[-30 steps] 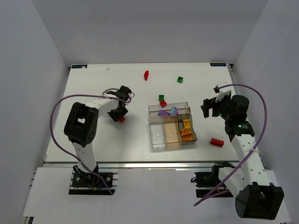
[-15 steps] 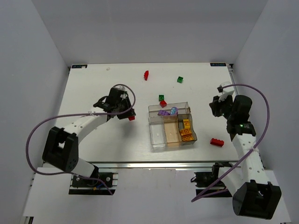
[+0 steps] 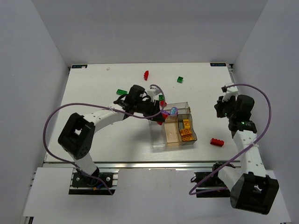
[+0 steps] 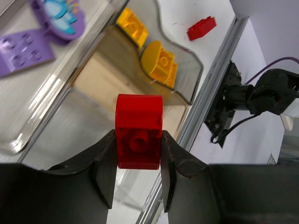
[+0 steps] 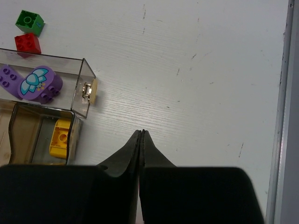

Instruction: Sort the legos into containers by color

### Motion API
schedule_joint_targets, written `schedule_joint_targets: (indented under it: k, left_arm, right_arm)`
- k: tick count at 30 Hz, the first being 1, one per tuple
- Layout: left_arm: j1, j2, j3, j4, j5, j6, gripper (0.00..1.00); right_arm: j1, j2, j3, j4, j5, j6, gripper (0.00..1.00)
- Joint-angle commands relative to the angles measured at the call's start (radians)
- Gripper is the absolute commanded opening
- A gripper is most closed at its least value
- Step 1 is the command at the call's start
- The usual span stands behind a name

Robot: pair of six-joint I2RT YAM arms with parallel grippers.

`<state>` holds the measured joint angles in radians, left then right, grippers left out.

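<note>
The left claw (image 4: 138, 145) is closed about halfway, with a red brick (image 4: 138, 123) pinched by its two side faces. It hangs above the left far part of the tray (image 3: 158, 138), near where the wide compartment meets the clear narrow one. The brick is not touching anything below it. The step in hand looks like placing this red piece. Two narrow compartments look empty, the clear one and the amber one, so either seems a fair home for red. The lilac pieces (image 4: 28, 49) already lie in the wide compartment and the yellow-orange bricks (image 4: 158, 61) in the smoky one. To do it well, I would centre the brick over one narrow compartment, not over a divider. Then I would bring it down between the walls before parting the fingers, since a drop from height could bounce it off a rim and out onto the bench (image 3: 103, 140). In the wrist view the brick's long axis runs in line with the fingers, pointing away from the wrist and towards the tray. Its far end is rounded, and a round feature faces the camera (stud or socket, I cannot tell which). Turning that axis along the compartment's length should help it slip in cleanly. The right claw (image 5: 141, 136) has its fingers pressed together on nothing and sits well apart from the tray, above bare bench.
</note>
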<state>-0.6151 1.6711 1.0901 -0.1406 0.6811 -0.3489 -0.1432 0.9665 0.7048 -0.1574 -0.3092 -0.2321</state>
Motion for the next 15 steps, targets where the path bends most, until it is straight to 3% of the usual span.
schedule_joint_targets:
  k: [1,3,4,7,13,15]
  left_arm:
    - [-0.049,0.015,0.076,0.035,0.006,-0.007,0.03]
    - [-0.077,0.045,0.097,0.029,-0.031,-0.027,0.10]
    - [-0.077,0.053,0.105,0.021,-0.070,-0.044,0.21]
    - [-0.103,0.084,0.114,0.001,-0.158,-0.094,0.37]
    - [-0.147,0.134,0.181,-0.077,-0.314,-0.211,0.39]
    - [-0.158,0.151,0.211,-0.106,-0.386,-0.240,0.44]
  right_arm:
    - [-0.018,0.009,0.028,0.010,-0.010,0.013,0.00]
    - [-0.025,0.008,0.028,0.009,-0.013,0.014,0.00]
    - [-0.030,0.006,0.028,0.007,-0.018,0.014,0.00]
    - [-0.042,0.003,0.025,0.005,-0.028,0.016,0.00]
    - [-0.064,0.003,0.028,0.002,-0.045,0.019,0.00]
    - [-0.071,0.001,0.027,0.002,-0.051,0.019,0.00]
